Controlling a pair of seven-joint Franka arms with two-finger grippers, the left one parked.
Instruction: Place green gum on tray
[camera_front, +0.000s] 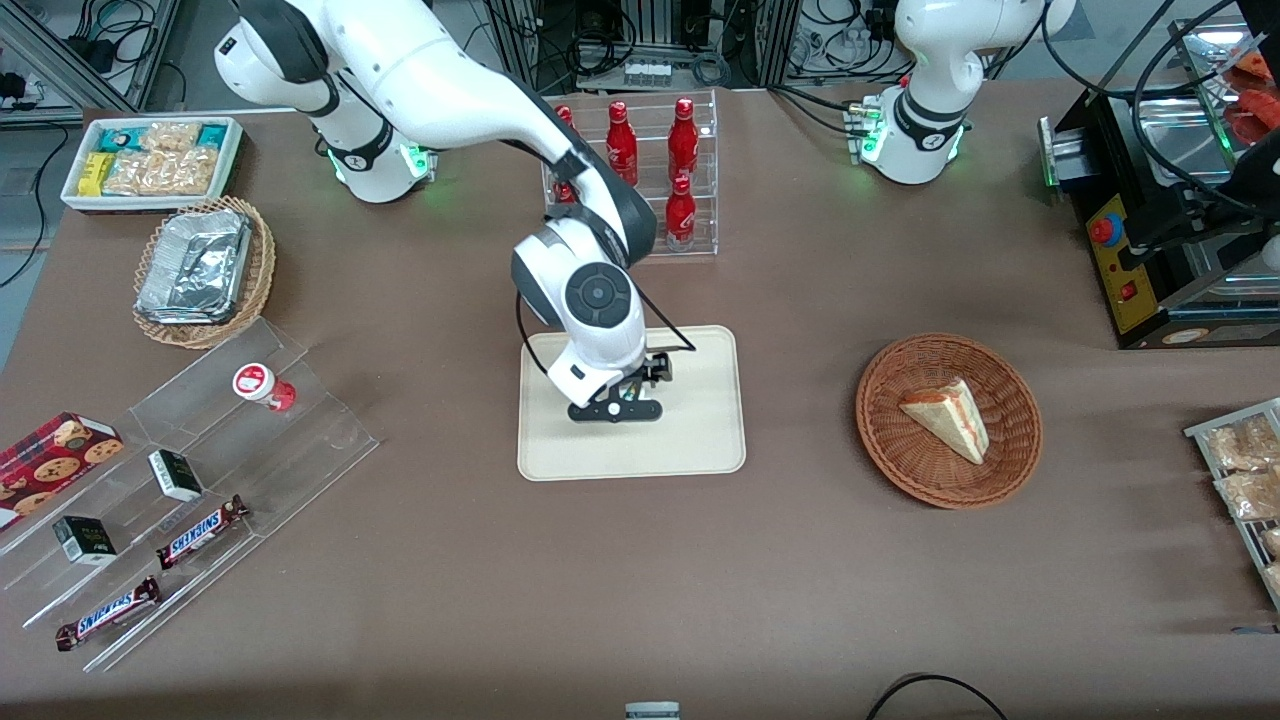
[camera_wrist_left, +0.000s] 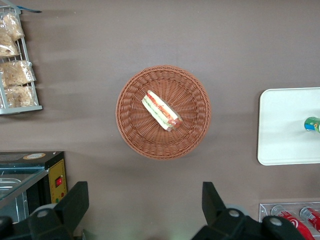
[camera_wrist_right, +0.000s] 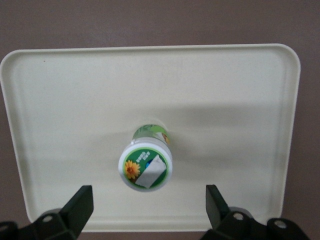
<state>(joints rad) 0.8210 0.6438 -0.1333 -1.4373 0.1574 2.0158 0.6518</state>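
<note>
The green gum (camera_wrist_right: 145, 159) stands upright on the beige tray (camera_wrist_right: 60, 90), its white lid with a green-and-yellow mark facing up. My right gripper (camera_wrist_right: 148, 201) is open and hangs above it, with its fingers (camera_wrist_right: 80, 202) spread wide to either side and clear of the bottle. In the front view the gripper (camera_front: 615, 408) is over the middle of the tray (camera_front: 700, 440), and the arm's hand hides the gum. The left wrist view shows the gum (camera_wrist_left: 312, 123) standing on the tray (camera_wrist_left: 285, 125).
A red gum bottle (camera_front: 262, 385) stands on the clear stepped rack (camera_front: 200, 470) toward the working arm's end. A wicker basket (camera_front: 880, 420) with a sandwich lies toward the parked arm's end. A rack of red bottles (camera_front: 650, 170) stands farther from the camera than the tray.
</note>
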